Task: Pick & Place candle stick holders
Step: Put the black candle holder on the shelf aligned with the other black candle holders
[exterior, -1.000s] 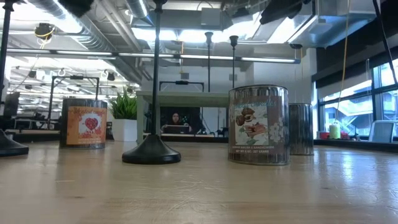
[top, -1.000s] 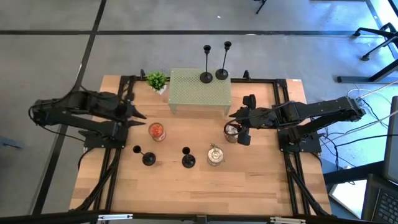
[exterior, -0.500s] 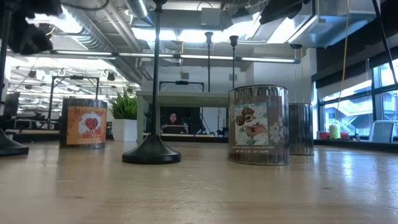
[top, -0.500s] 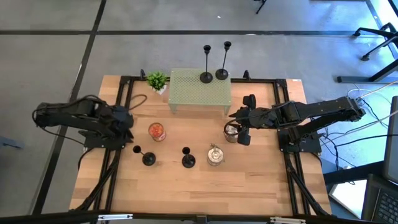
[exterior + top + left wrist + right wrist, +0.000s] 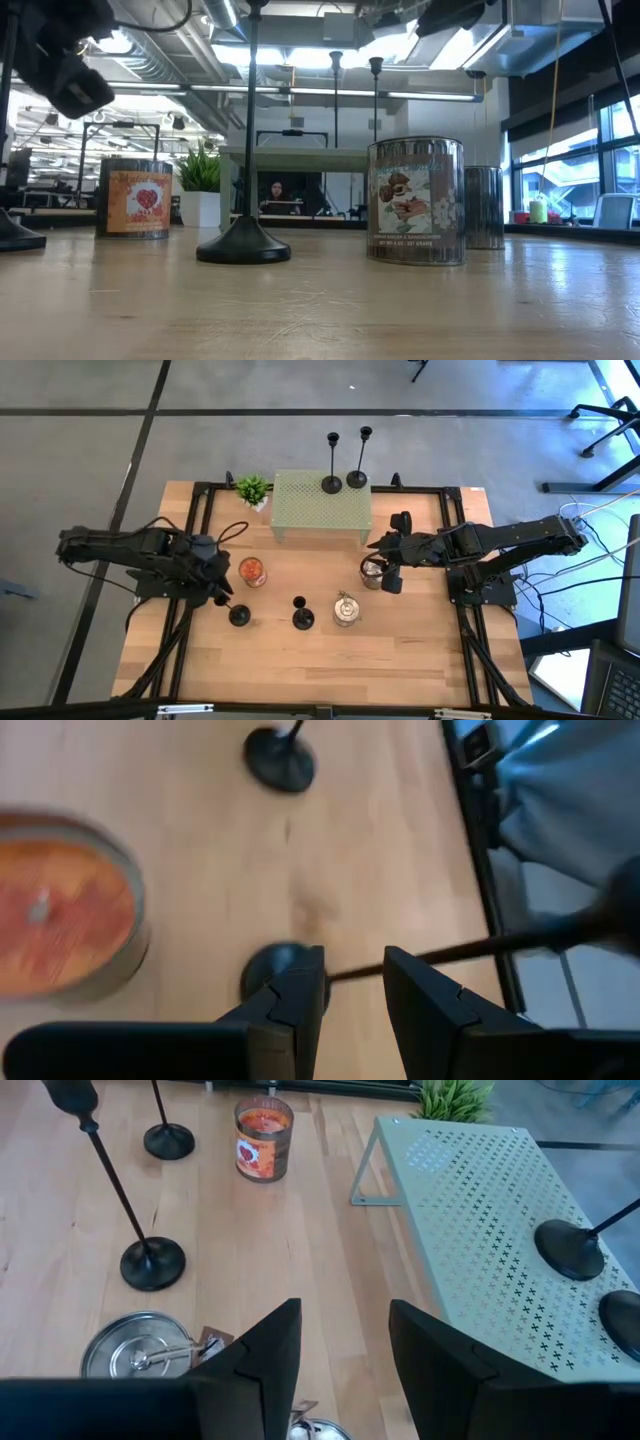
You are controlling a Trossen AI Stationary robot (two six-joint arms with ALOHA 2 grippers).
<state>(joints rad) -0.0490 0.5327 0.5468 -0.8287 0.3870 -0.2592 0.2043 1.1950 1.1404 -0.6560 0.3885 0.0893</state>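
Note:
Two black candlesticks stand on their disc bases on the wooden table, a left one (image 5: 238, 616) and a right one (image 5: 302, 619). Two more (image 5: 331, 484) (image 5: 357, 479) stand on the green perforated shelf (image 5: 320, 510). My left gripper (image 5: 221, 597) is open over the left candlestick. In the left wrist view its fingers (image 5: 355, 985) are well above the base, the thin stem (image 5: 440, 953) runs sideways past their tips, and I see no touch. My right gripper (image 5: 386, 568) is open and empty beside a silver-lidded jar (image 5: 373, 572).
An orange candle jar (image 5: 252, 570) stands just beyond the left candlestick. A silver-lidded jar (image 5: 346, 610) stands near the right candlestick. A small green plant (image 5: 252, 489) stands at the shelf's left end. Bare wood lies toward the near edge (image 5: 320, 670).
My left gripper has gone toward the table's near edge and down, from beside the orange jar to the top of the left candlestick. The candlesticks and my right arm have kept still.

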